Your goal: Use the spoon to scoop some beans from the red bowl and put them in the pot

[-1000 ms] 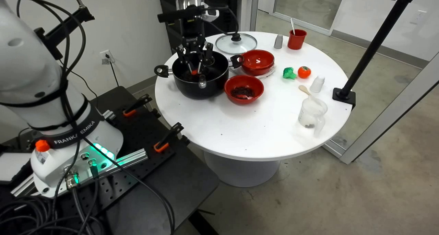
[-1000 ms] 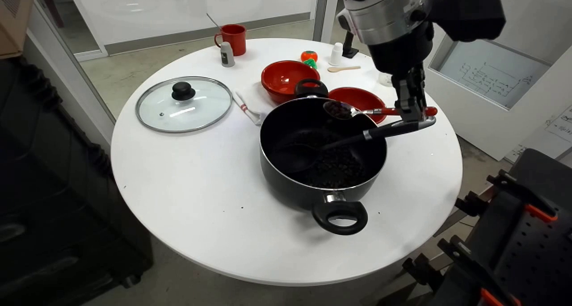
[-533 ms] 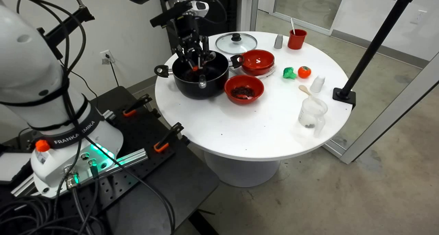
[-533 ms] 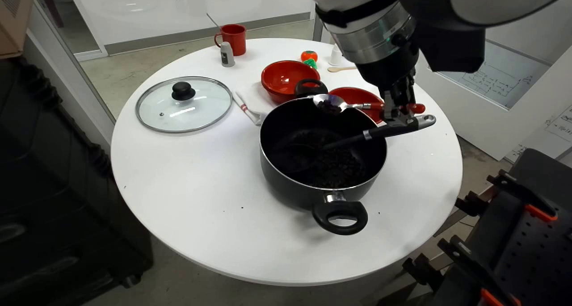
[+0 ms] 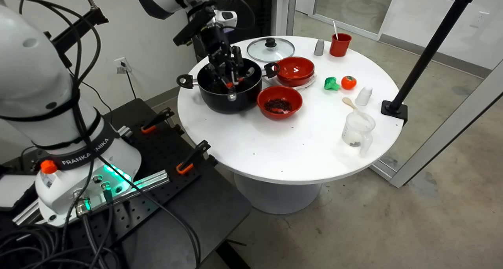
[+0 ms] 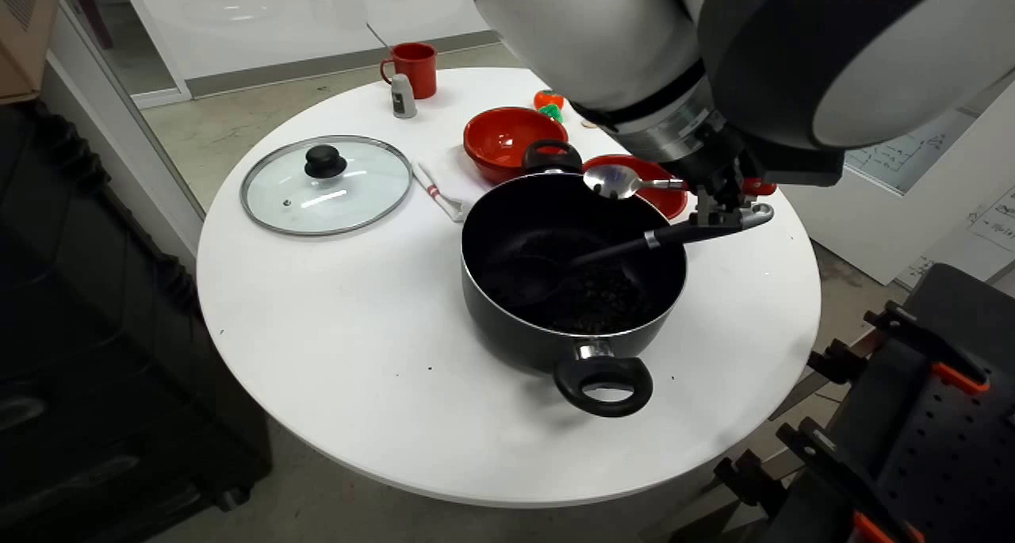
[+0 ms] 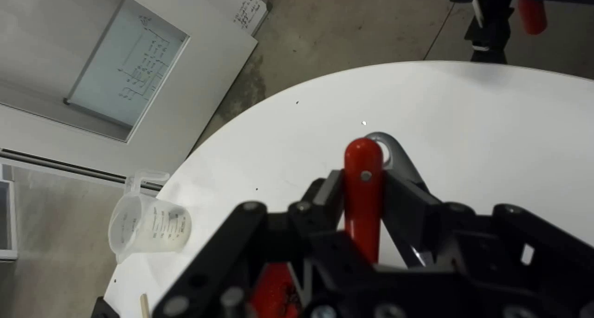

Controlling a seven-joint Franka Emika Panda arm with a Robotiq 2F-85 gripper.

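Lid of clear glass (image 6: 326,188) is laid flat at the left of the table (image 6: 349,384) in an exterior view; between it, the pot (image 6: 498,319) and the near edge, a broad sweep of white tabletop is offered for moving. Dark beans (image 6: 604,293) are seen on the pot's floor, and a black-handled cooking utensil (image 6: 620,248) is leaned over the rim toward the right. Above the opening, close to the rim's far right, the metal head of the spoon (image 6: 612,181) appears tilted, with mostly bare silver shown (a few dark specks at its lower edge cannot be made out). The tipping-out step is judged to be in hand, and probably nearly finished. Next, a slight tilt or shake seems called for, kept inward of the rim, since the red bowl (image 5: 279,92), with more beans inside, is set just beside the pot and strays could be dropped outside. Farther right, the spoon's red handle is clamped between the jaws of the gripper (image 7: 363,197), as is shown in the wrist view. The utensil's handle is laid close beneath them; whether it is touched cannot be told. Any withdrawal should therefore be started upward, before the table's right edge is neared.
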